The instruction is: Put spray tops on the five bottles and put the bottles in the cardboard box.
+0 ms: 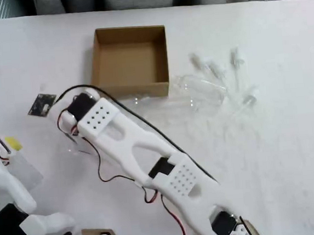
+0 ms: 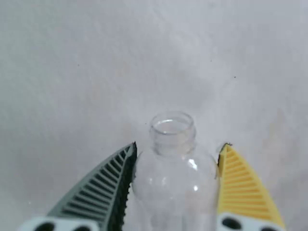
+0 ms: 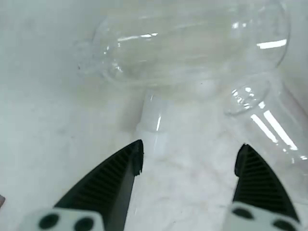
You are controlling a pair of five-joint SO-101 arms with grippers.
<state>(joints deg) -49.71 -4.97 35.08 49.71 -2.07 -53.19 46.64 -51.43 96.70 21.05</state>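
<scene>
Clear plastic bottle (image 2: 173, 187), neck uncapped: clamped between the left gripper (image 2: 179, 145) jaws over the white table (image 2: 72, 57). Right gripper (image 3: 187, 159): jaws apart above lying bottles (image 3: 192, 43) and a white spray top (image 3: 151, 127). Cardboard box (image 1: 94, 57): open-topped, loose spray tops (image 1: 216, 68) nearby.

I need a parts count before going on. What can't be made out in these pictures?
1. High view: how many loose bottles and spray tops lie right of the cardboard box; the clear plastic blurs into the white table.
2. Left wrist view: the held bottle below its shoulder, cut off by the picture's edge.
3. Right wrist view: the white piece, partly under a lying bottle.
</scene>
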